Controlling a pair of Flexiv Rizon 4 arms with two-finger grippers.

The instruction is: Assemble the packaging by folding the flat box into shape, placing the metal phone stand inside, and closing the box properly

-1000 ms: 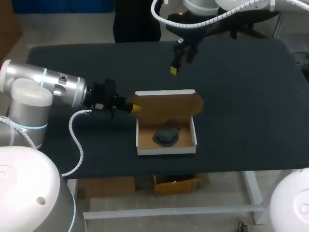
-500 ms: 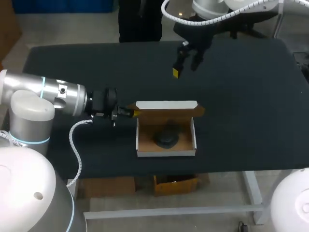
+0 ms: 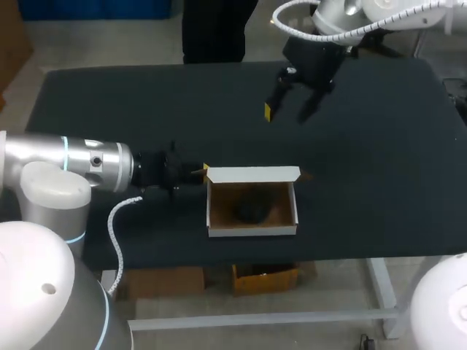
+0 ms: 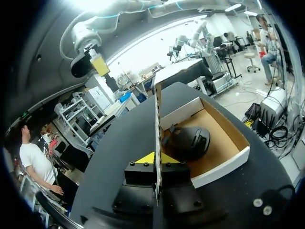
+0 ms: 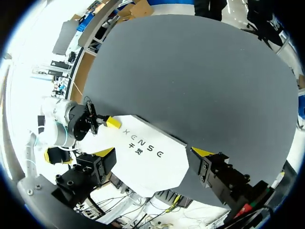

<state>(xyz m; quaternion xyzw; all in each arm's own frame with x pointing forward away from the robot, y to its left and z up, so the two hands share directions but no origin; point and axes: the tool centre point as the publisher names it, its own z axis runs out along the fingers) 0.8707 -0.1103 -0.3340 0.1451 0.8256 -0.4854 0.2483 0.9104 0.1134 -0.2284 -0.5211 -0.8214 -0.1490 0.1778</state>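
The white cardboard box lies open near the table's front edge, brown inside. A dark metal phone stand rests in its tray. The lid stands about upright along the far side. My left gripper is shut on the lid's left end. In the left wrist view the lid runs edge-on between the yellow tips of that gripper, beside the stand. My right gripper hangs open high above the table behind the box, holding nothing. Its wrist view looks down on the lid's white outside.
The black table carries nothing else. Its front edge runs just below the box. My right arm's cable hose hangs over the far right side.
The lid has swung from leaning back to about upright, carried by my left gripper, which drew slightly toward the front. My right gripper has moved right and stayed open.
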